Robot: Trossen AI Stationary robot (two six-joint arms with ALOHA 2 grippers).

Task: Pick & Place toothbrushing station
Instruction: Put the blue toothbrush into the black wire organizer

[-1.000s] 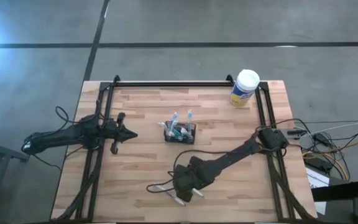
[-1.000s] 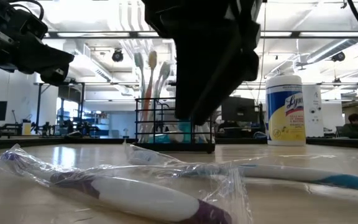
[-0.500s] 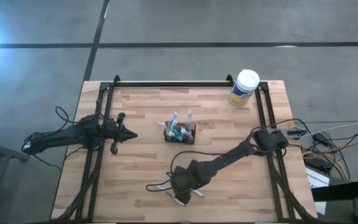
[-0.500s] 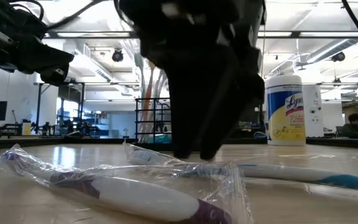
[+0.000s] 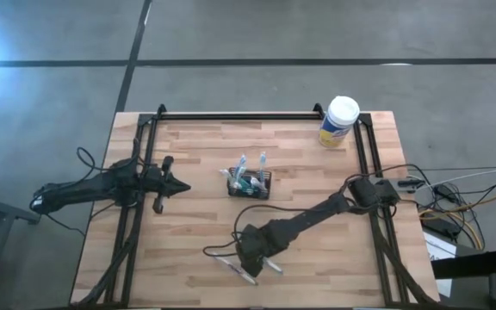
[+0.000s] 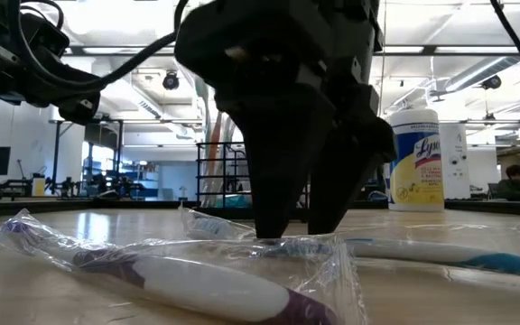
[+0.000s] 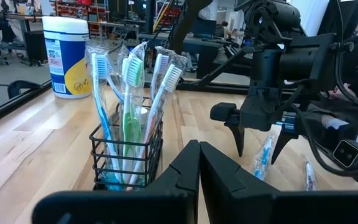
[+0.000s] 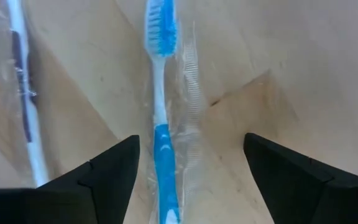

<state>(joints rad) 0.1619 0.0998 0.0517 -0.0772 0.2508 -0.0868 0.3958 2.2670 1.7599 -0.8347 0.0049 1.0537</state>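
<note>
Straddling a wrapped brush near the front edge

Standing mid-counter, the toothbrushing station [image 5: 250, 183] is a small black wire holder with several wrapped toothbrushes upright in it. Nearer the front, the right pincer [image 5: 250, 261] points down with its fingers spread apart on either side of a blue toothbrush [image 8: 160, 124] in clear wrap; a purple-handled toothbrush [image 6: 179, 275] lies just beside it. The left pincer [image 5: 179, 186], fingers pressed together, hovers left of the holder. A white-lidded canister [image 5: 339, 121] stands at the far right of the counter [image 5: 317, 207].
</note>
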